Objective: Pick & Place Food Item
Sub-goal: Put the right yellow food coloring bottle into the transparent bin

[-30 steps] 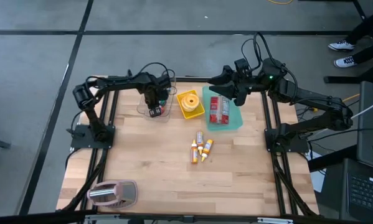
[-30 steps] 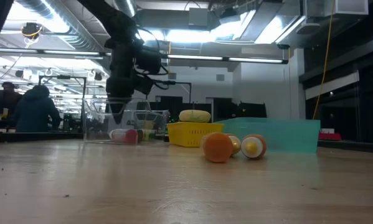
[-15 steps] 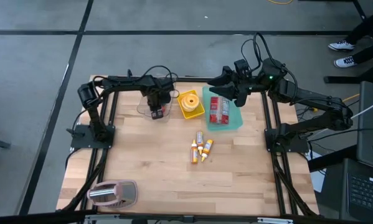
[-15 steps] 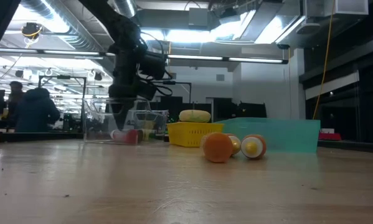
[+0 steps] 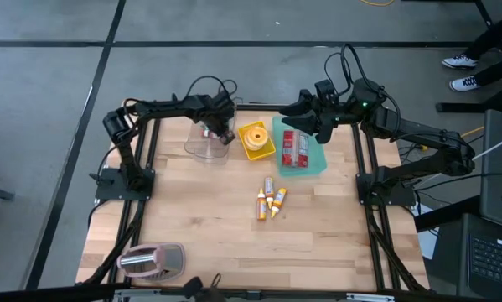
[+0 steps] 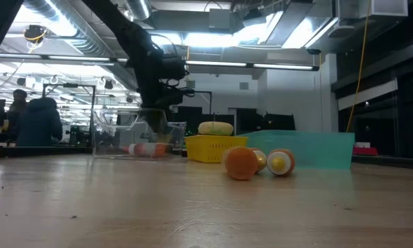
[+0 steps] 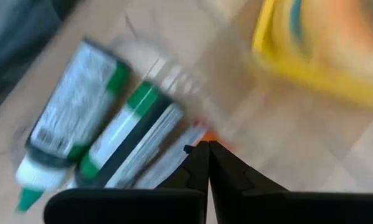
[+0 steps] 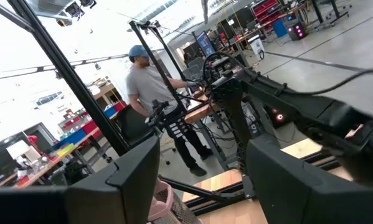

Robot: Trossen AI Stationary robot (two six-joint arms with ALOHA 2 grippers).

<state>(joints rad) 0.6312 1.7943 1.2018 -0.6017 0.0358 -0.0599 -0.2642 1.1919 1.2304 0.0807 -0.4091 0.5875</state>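
My left gripper point(image 5: 220, 130) is shut and points steeply down into a clear plastic container point(image 5: 205, 144) at the table's far left. In the left wrist view its fingertips point(image 7: 205, 149) stand over two green-and-white bottles point(image 7: 105, 134) and a tube with an orange end point(image 7: 206, 134) that lie on the container's floor. Several small orange-and-white squeeze bottles point(image 5: 270, 201) lie on the table's middle. My right gripper point(image 8: 202, 180) is open and held level, high over the far side of the teal tray point(image 5: 316, 161). My left gripper's shut fingertips stand right at the tube's orange end point(image 7: 202, 133), coming from above. Whether they touch it I cannot tell.
A yellow basket point(image 5: 256, 139) with a round yellow thing stands between the container and the teal tray, which holds red packets point(image 5: 295, 148). A pink object point(image 5: 152, 260) sits at the near left corner. Bare wood lies near and to the left.
My left gripper has gone toward the table's far edge and a little to the right inside the clear container. Its wrist has rolled and tipped, so that it points more steeply down. It has stayed shut.
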